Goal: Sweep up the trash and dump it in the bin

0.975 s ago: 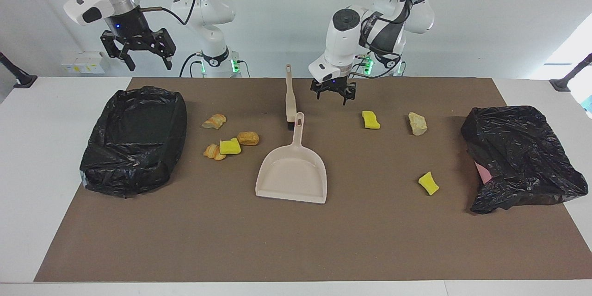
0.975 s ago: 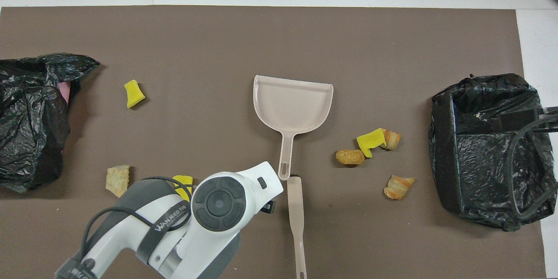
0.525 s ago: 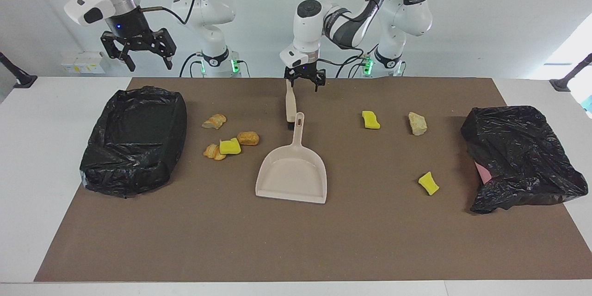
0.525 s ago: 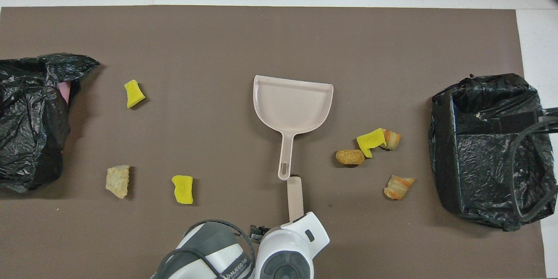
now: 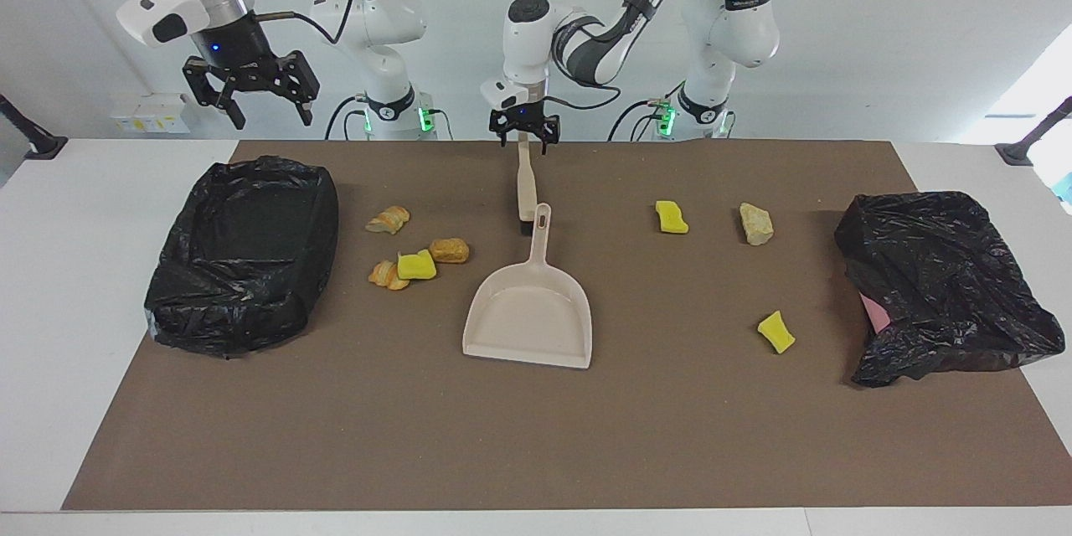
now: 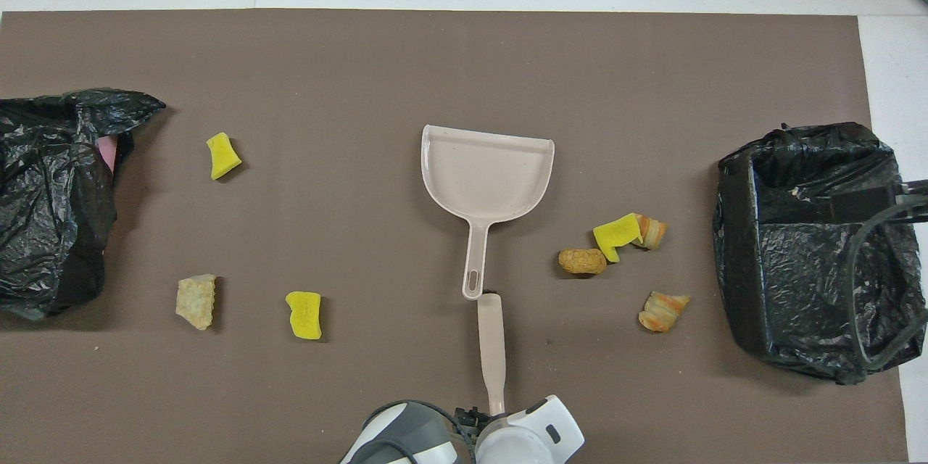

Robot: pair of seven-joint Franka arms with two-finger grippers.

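Observation:
Trash lies scattered on the brown mat: yellow sponge pieces [image 5: 671, 217] [image 5: 776, 332] [image 5: 416, 265], bread-like chunks [image 5: 388, 219] [image 5: 450, 250] and a pale stone-like lump [image 5: 755, 224]. The bin [image 5: 243, 251], lined with a black bag, stands at the right arm's end. A beige dustpan [image 5: 528, 318] lies mid-table, and a beige brush [image 5: 525, 180] lies just nearer the robots than its handle. My left gripper [image 5: 523, 132] hangs open at the end of the brush handle. My right gripper [image 5: 270, 119] waits open, high over the bin's edge.
A crumpled black bag [image 5: 946, 285] with something pink under it lies at the left arm's end of the mat [image 5: 670, 435]. In the overhead view the dustpan [image 6: 486, 181] opens away from the robots, with the brush [image 6: 491, 348] in line with it.
My left arm has swung away from the yellow sponge toward the right arm's end and now has its gripper at the brush handle's end. The right arm has stayed still.

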